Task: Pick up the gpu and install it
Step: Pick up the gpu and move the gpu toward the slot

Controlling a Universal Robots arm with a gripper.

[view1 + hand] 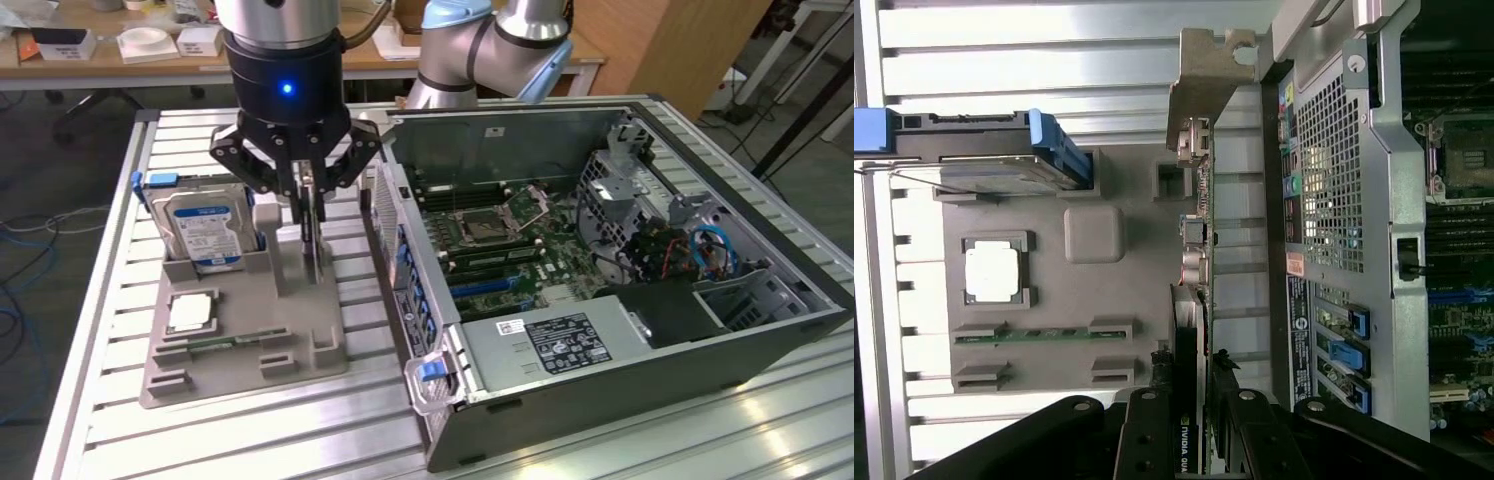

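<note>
The fingers (307, 190) come straight down from above and are closed part-way, to about the thickness of a thin board, pinching the gpu (1194, 290) by its two flat faces. The card stands on its long edge directly between and below them; that looks to be why it was parked so, since an upright card offers both faces to a top-down pinch. Its lower edge runs along a slotted post of the grey holder tray (314, 350); whether it rests in that slot or has just cleared it I cannot tell. The silvery end bracket (1204, 75) sits at the end of the card far from the fingers, so the grip lands on the plain black body rather than on the connectors. Close to one side of the fingers the hard drive (200, 232) stands upright in its own cradle; a processor chip (191, 312) lies flat and a memory stick (220, 343) stands on its long edge in holders further out. Just beside the card on the other side lies the computer case (561, 430), on its side with the panel off; the motherboard (521, 240) thus faces up, likely so it can be reached from above. Everything rests on the slatted desk (200, 440).
</note>
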